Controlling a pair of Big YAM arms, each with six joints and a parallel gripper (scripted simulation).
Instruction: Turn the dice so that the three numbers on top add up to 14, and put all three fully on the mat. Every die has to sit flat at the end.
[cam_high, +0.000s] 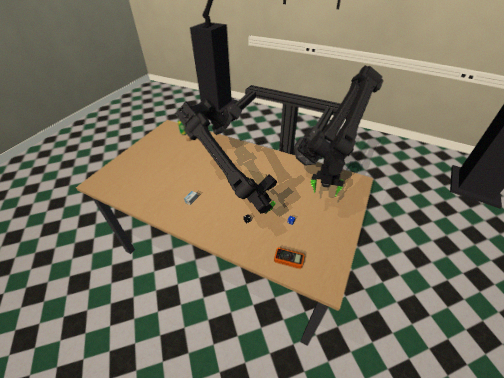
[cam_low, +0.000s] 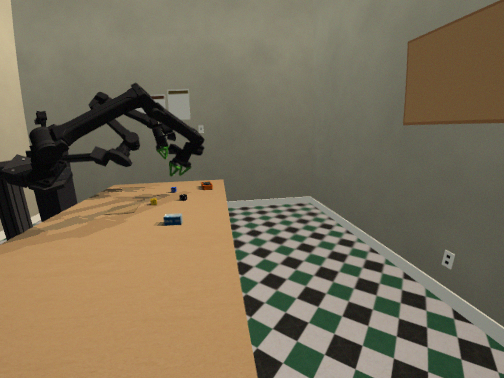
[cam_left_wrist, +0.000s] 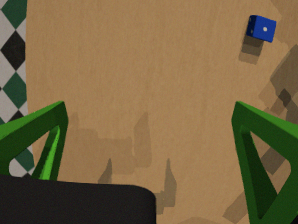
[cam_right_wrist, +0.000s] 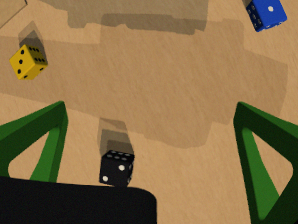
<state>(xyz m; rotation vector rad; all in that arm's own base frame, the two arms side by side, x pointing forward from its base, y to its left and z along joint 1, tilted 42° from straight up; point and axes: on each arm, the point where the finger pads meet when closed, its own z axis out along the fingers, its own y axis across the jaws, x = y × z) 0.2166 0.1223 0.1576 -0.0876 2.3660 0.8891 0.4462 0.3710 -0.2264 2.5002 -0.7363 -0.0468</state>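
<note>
Near the table (cam_high: 150, 165) (cam_low: 125, 280) (cam_left_wrist: 125, 60) (cam_right_wrist: 165, 75) edge, orange multimeter (cam_high: 289, 257) (cam_low: 206, 186), well apart from black die (cam_high: 247, 218) (cam_low: 183, 197) (cam_right_wrist: 116, 168).
</note>
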